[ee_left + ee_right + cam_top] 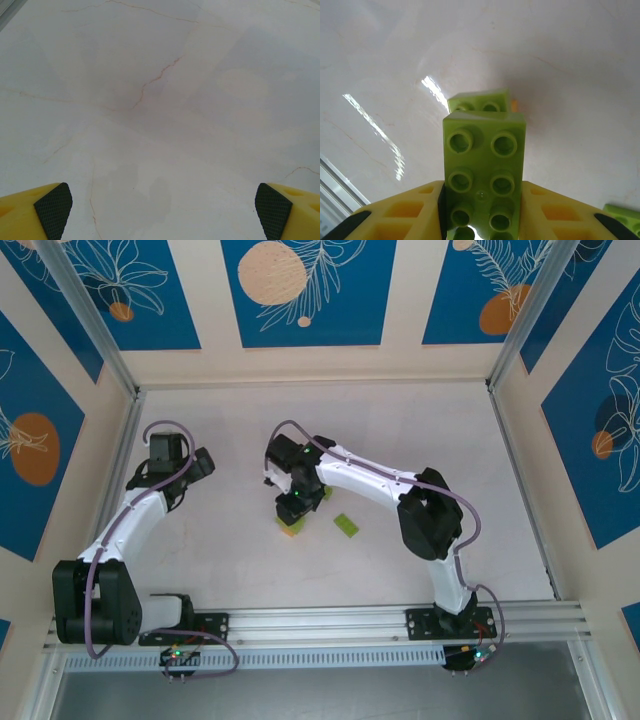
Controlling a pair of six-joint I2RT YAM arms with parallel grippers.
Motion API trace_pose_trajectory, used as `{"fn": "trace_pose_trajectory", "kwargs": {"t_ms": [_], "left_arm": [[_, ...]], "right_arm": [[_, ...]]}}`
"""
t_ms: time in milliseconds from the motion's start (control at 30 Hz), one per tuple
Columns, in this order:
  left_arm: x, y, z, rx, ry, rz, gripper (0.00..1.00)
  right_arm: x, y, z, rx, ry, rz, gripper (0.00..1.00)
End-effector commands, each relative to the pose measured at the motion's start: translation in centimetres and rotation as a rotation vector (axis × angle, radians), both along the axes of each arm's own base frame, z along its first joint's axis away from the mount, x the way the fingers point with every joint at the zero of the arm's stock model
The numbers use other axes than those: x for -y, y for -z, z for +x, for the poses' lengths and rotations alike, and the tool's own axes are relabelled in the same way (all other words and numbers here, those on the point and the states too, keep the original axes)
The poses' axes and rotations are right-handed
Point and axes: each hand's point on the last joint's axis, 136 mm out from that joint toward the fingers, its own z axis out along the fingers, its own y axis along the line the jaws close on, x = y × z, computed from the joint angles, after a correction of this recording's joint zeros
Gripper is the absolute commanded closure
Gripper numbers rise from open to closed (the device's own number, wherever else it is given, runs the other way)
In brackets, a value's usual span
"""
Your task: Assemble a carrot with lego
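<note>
The left end effector (pixel 162 212) hangs with fingers spread wide; the right end effector (pixel 482 200), reaching inward, clamps a lime-green brick (pixel 485 150).

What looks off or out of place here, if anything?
Nothing stands out. The right gripper is shut on a lime-green brick at the green-and-orange stack; one loose green brick lies flat beside it. The left gripper is open above the table.

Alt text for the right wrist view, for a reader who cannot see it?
The right gripper clamps a lime-green rectangular studded plastic brick between its yellow fingers. Just past its far end shows a second lime-green brick with an orange sliver beside it, on a pale marbled table; another green brick edge sits in the lower right corner.
</note>
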Motion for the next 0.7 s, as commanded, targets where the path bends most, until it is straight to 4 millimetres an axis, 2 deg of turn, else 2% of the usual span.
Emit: {"fn": "trace_pose_trajectory", "kwargs": {"t_ms": [0, 267, 467, 667], "left_arm": [[0.0, -1.2, 0.1, 0.019, 0.006, -0.011, 0.03], [0.3, -1.2, 0.1, 0.028, 0.026, -0.022, 0.03], [5.0, -3.5, 0.4, 0.207, 0.251, -0.125, 0.05], [7.1, -4.1, -1.1, 0.261, 0.343, -0.078, 0.05]], "right_arm": [[-0.9, -1.2, -0.5, -0.008, 0.012, 0.057, 0.63], [-0.8, -0.5, -0.7, -0.023, -0.003, 0.035, 0.64], [-0.7, -0.1, -1.1, -0.036, -0.013, 0.027, 0.64], [-0.7, 0.3, -1.4, -0.050, -0.020, 0.018, 0.64]]}}
